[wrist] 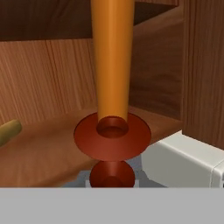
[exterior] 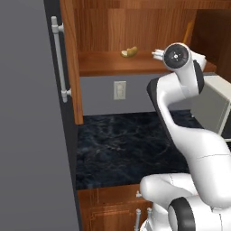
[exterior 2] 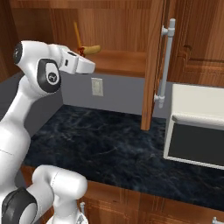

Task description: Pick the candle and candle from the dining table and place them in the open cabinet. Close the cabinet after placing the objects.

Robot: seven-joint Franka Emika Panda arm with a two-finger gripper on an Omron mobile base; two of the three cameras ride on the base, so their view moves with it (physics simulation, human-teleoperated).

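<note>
The fingers (exterior 2: 81,53) are closed on the dark red holder base of the one orange taper candle (wrist: 112,65), which stands upright in the grip. In the hand view the taper rises from the round red holder dish, with a narrower red stem below it where the grip sits. In the right base view the thin orange stick (exterior 2: 77,33) shows above the hand, held at the front edge of the open cabinet's shelf (exterior 2: 118,61).

On that shelf lies one yellow banana-like fruit (exterior: 129,52), just beside the candle on the hand's left. The cabinet has two doors, both swung open; each carries one long vertical steel bar handle (exterior: 60,58), the other seen in the right base view (exterior 2: 165,61).

Below the shelf is a grey wall with one pale outlet plate (exterior: 119,90). Under it runs the counter (exterior: 126,144), black stone with white veins. One white boxy appliance (exterior 2: 197,127) stands on the counter to the right. No readable writing shows anywhere.
</note>
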